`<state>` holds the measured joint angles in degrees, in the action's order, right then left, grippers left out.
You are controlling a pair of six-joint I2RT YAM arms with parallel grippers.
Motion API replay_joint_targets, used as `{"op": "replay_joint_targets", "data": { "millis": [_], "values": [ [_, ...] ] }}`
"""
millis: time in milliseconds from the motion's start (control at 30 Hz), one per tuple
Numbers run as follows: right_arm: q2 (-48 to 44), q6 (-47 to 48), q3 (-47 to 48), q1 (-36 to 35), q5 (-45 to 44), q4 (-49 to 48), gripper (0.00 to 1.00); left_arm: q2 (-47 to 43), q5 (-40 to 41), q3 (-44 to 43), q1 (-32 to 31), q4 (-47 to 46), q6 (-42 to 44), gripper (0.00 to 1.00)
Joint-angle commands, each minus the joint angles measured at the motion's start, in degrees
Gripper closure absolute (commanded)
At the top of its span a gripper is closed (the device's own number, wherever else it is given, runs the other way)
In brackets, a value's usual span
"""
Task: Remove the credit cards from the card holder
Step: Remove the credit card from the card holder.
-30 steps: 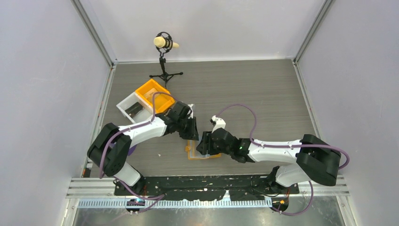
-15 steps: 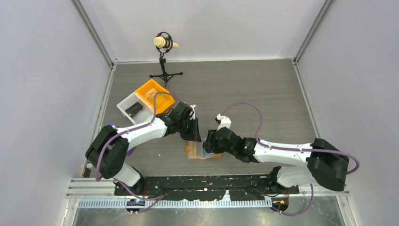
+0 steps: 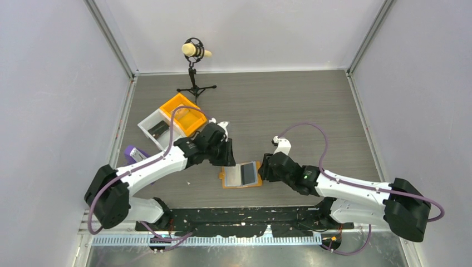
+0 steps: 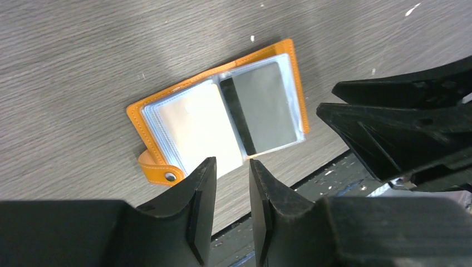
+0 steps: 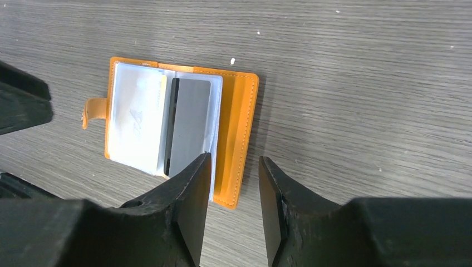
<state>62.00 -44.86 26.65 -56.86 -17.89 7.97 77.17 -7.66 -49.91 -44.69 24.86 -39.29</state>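
The card holder (image 3: 236, 176) lies opened flat on the grey tabletop (image 3: 311, 111), near the arms' bases and between the two grippers. We see its orange rim framing clear sleeves. A dark grey credit card (image 5: 189, 127) sits in the sleeve on the half nearer the right arm, a pale leaf covers the other half, and a snap tab (image 4: 158, 169) projects from that half's outer edge. The left gripper (image 3: 225, 157) hangs just beside the holder's far left corner, its jaws slightly parted with nothing between them. The right gripper (image 3: 262, 169) hangs just beside the holder's right edge, jaws likewise parted and bare. Well apart, toward the far left, stand an orange bin (image 3: 181, 111) and an adjoining white bin (image 3: 149, 123) holding a dark item. A microphone on a tripod (image 3: 195, 53) stands behind the bins, and the left arm partly hides a purple object (image 3: 132, 151).
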Motion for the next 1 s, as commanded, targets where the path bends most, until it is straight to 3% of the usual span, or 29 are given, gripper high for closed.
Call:
{"op": "replay_joint_targets", "data": {
  "millis": [0,100,300,567,967],
  "values": [
    [-4.5,1.2,3.0,0.4,0.2,1.5,0.56,-5.7,4.1,0.3,-0.7,0.6,-1.9,0.69],
    [-5.0,2.0,4.0,0.4,4.1,0.0,0.59,-7.8,3.6,1.3,-0.8,-0.2,-2.4,0.69],
    [-1.3,1.6,4.4,1.3,11.5,-8.0,0.75,-11.0,3.1,5.8,-0.8,-4.9,-4.3,0.70],
    [10.3,0.8,4.5,5.2,22.2,-16.9,0.76,-12.4,1.1,10.2,-0.8,-9.5,-6.5,0.70],
    [14.1,-2.2,-5.7,7.7,21.0,-22.0,0.76,-6.0,-0.8,11.3,-2.2,-18.0,-7.4,0.70]
  ]
}}
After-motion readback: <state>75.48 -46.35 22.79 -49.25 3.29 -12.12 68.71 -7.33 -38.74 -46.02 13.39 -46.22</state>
